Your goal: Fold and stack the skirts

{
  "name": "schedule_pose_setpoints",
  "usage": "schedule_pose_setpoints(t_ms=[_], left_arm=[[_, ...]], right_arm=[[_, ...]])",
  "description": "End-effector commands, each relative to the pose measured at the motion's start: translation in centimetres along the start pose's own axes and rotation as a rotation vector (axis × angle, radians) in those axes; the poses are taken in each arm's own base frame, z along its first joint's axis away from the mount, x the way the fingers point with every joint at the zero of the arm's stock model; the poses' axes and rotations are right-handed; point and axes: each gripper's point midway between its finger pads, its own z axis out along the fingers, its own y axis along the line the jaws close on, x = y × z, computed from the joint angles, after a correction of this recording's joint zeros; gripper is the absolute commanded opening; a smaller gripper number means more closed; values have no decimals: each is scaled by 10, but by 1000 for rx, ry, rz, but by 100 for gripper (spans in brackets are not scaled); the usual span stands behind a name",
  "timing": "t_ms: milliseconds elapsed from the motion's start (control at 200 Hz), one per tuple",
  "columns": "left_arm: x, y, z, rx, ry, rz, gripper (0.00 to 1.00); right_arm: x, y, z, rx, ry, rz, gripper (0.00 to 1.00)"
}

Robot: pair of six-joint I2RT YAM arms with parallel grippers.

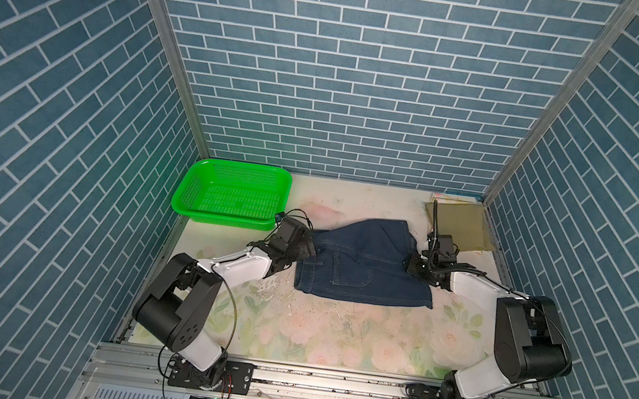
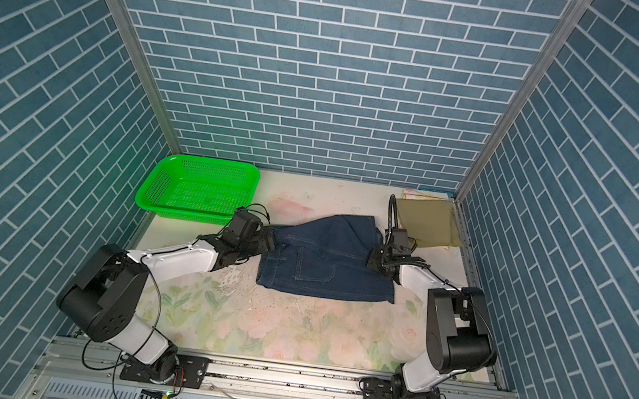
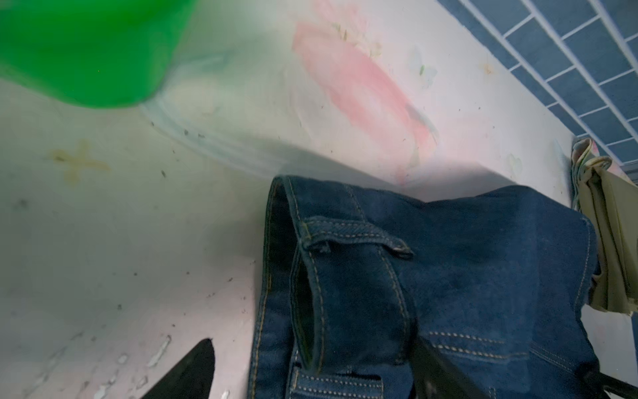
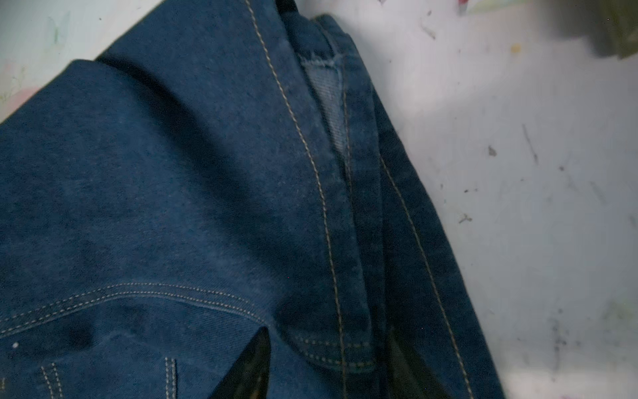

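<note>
Two skirts are lying folded; one is waiting. Past the green basket (image 1: 232,193), your left gripper (image 1: 306,246) is hanging wide apart at the waistband of the denim skirt (image 1: 363,269), mid-table. Your right gripper (image 1: 415,264) is straddling its other edge; whether it's pinching, you cannot tell. Far right, the olive skirt (image 1: 459,227) is topping the floral skirt (image 3: 581,155).

left arm (image 1: 233,264) and right arm (image 1: 478,286), in both top views: elbows bent outward, white forearms low, angled inward toward each other. left gripper (image 3: 316,373) – fingers spread wide. right gripper (image 4: 326,366) – fingers parted, less widely, facing the left one.
</note>
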Motion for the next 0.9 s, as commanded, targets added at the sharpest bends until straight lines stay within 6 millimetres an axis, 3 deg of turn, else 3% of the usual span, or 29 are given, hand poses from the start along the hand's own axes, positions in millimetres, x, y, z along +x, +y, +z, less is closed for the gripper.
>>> schedule_pose_setpoints(t_ms=[0, 195, 265, 520, 895], left_arm=[[-5, -17, 1, 53, 23, -42, 88], [-26, -31, 2, 72, -34, 19, 79], [-31, -35, 2, 78, -43, 48, 68], [-45, -40, -8, 54, -57, 168, 0], [-56, -36, -30, 64, -70, 227, 0]], right_arm=[[-11, 7, 1, -31, -24, 12, 43], [-17, 5, -5, -20, -59, -9, 0], [-22, 4, -9, -16, -78, -16, 0], [-50, 6, -32, -15, -153, -43, 0], [-83, 4, -79, 21, -281, -83, 0]])
